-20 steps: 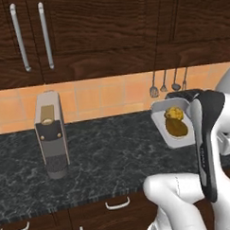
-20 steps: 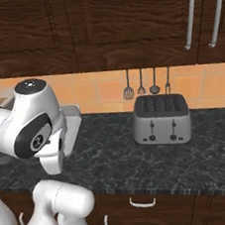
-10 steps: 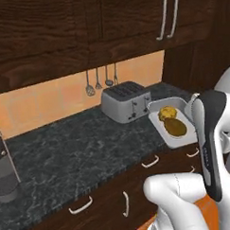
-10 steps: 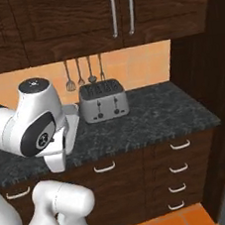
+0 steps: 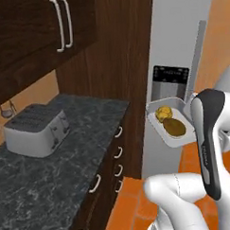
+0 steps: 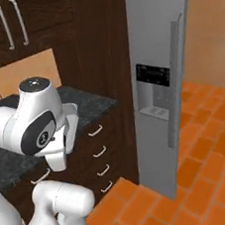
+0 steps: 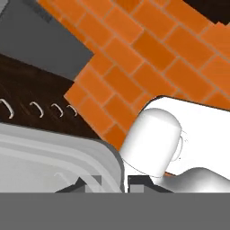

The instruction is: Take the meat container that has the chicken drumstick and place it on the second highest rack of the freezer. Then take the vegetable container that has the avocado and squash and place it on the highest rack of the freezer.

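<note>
The vegetable container [image 5: 161,129] is a white tray held in the air in front of the arm. In it lie the yellow squash [image 5: 163,113] and the brown avocado [image 5: 174,127]. My gripper [image 7: 110,184] is shut on the tray's rim [image 7: 67,150], which runs between the two fingertips in the hand view. The tall grey freezer [image 5: 175,43] stands just beyond the tray, showing its dispenser panel [image 6: 152,75] and long handle [image 6: 173,77]. Its racks are hidden. The meat container and chicken drumstick are out of view.
A dark stone counter [image 5: 67,161] with a silver toaster [image 5: 34,130] lies to the left, with brown drawers [image 5: 114,169] below and dark wall cabinets [image 5: 32,30] above. Orange tiled floor [image 6: 207,173] spreads in front of the freezer.
The whole picture has swung right along the counter, past the toaster to the freezer, so the base has moved. The tray with squash and avocado stays in my shut gripper.
</note>
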Tool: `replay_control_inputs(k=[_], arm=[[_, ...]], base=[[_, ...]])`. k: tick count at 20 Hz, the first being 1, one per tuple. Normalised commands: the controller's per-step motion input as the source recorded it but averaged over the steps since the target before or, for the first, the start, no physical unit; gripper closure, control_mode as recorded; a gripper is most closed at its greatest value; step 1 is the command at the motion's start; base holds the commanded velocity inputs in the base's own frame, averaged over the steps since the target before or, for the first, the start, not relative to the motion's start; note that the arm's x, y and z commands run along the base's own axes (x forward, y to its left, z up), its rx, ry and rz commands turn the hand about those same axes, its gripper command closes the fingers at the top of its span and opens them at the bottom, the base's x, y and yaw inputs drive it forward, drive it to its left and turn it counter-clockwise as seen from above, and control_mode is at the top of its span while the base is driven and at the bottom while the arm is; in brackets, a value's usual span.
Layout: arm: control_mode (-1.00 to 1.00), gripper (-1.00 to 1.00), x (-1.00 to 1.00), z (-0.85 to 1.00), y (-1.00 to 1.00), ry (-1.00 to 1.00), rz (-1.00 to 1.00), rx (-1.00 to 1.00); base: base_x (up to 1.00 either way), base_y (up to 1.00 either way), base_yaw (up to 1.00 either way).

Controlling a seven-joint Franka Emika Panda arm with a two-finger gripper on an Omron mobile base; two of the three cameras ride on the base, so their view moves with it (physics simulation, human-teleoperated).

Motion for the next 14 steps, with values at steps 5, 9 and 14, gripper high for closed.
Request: replay_control_inputs(k=[5, 9, 14], arm=[[1.0, 1.0, 0.0, 0.0, 0.0, 0.0, 0.0, 0.0], [1.0, 1.0, 0.0, 0.0, 0.0, 0.0, 0.0, 0.0], [1.0, 1.0, 0.0, 0.0, 0.0, 0.0, 0.0, 0.0]], base=[[0.0, 0.0, -0.91], [0.04, -0.05, -0.81], [0.53, -0.88, -0.1]])
